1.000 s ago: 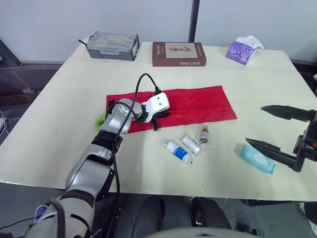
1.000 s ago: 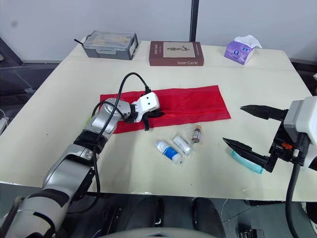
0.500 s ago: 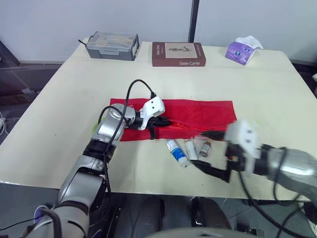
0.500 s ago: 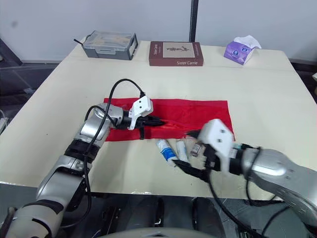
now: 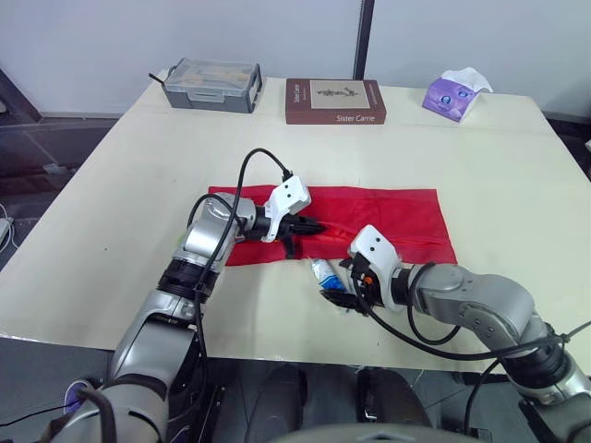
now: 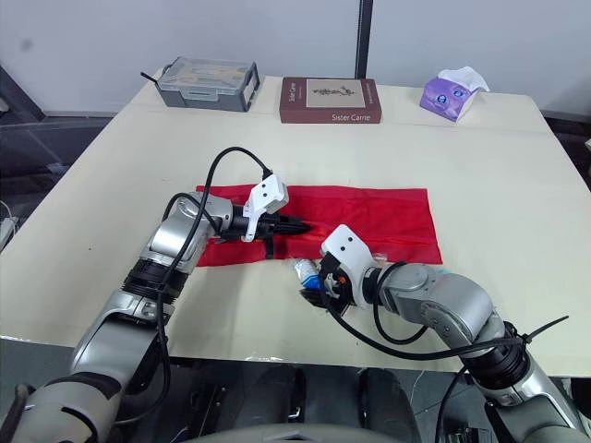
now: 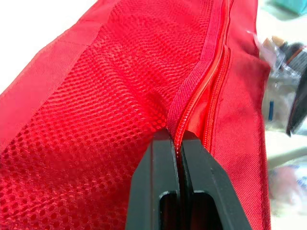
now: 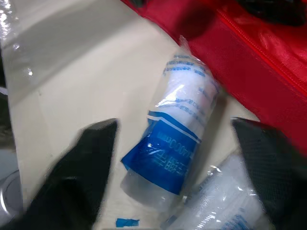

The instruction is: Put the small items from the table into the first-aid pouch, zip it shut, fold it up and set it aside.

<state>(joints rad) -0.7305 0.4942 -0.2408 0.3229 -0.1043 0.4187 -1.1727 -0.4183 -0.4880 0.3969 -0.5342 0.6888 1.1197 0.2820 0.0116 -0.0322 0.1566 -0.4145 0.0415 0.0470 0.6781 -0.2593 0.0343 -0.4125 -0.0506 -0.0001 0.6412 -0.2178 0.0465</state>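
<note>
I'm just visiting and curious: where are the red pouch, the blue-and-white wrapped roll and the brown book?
red pouch point(image 5: 406, 212), left eye view, bare cloth near its right end.
blue-and-white wrapped roll point(image 8: 170, 146), right wrist view, its blue label.
brown book point(image 5: 334, 100), left eye view, cover's middle.

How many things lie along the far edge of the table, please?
3: a grey case on the left, a brown book in the middle, and a purple tissue pack on the right.

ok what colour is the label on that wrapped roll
Blue, on a white roll; clearest in right wrist view.
</note>
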